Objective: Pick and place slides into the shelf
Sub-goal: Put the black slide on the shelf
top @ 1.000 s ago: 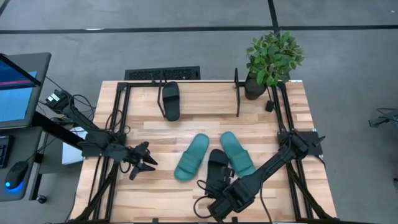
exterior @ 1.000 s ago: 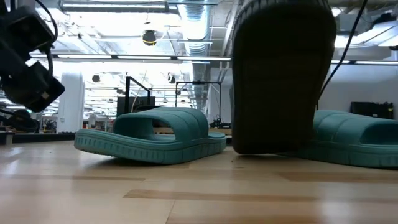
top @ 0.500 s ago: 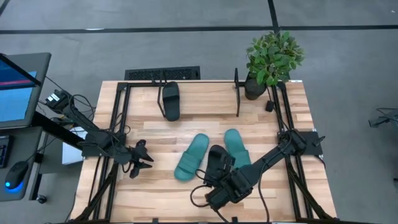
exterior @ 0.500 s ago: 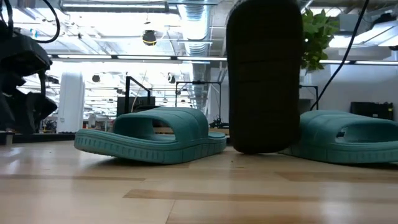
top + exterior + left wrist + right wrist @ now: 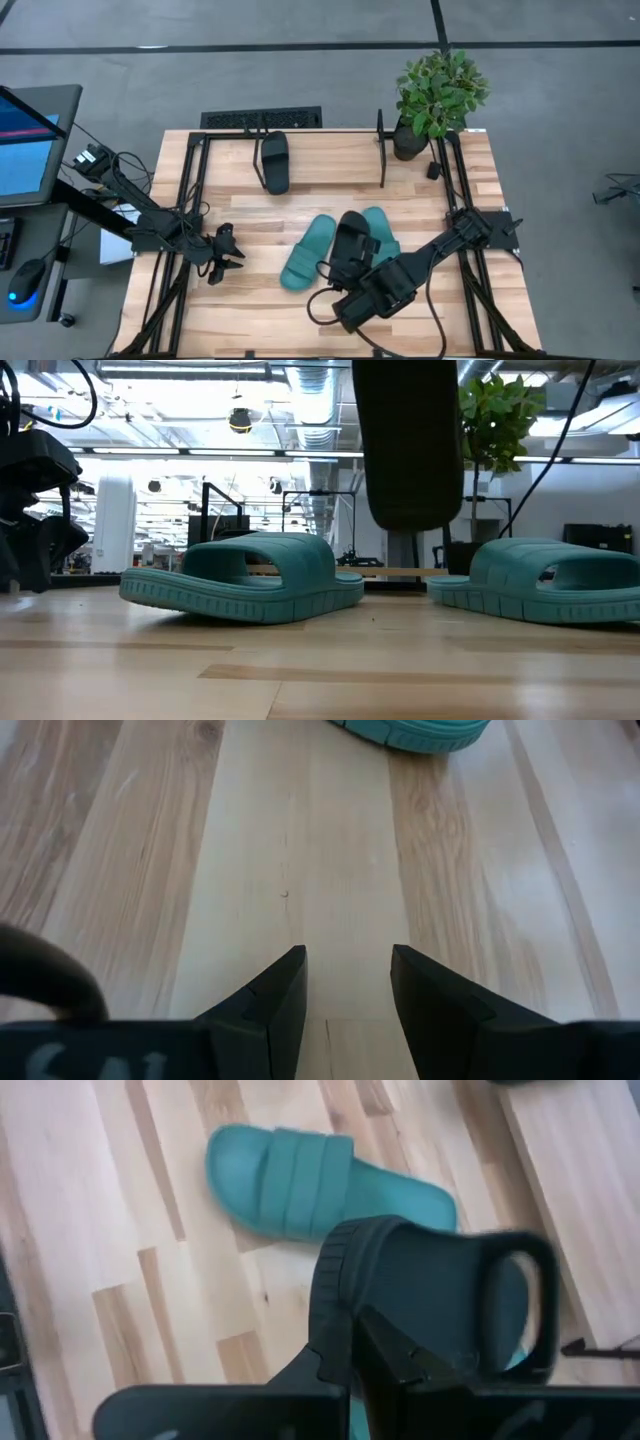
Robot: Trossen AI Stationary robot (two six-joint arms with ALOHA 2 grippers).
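Lifted: black slide (image 5: pixel 412 440) off table (image 5: pixel 320 670); right gripper (image 5: pixel 365 1355) clamps it | left gripper (image 5: pixel 347 985) parted, empty

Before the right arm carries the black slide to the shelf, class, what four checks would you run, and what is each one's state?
1. Right claw shut on the black slide: ok.
2. Slide lifted clear of the table: ok.
3. Free space on the shelf beside the stored black slide: ok.
4. Left claw out of the path, at the table's left: ok.
5. Grip firm enough for the carry: cannot tell.
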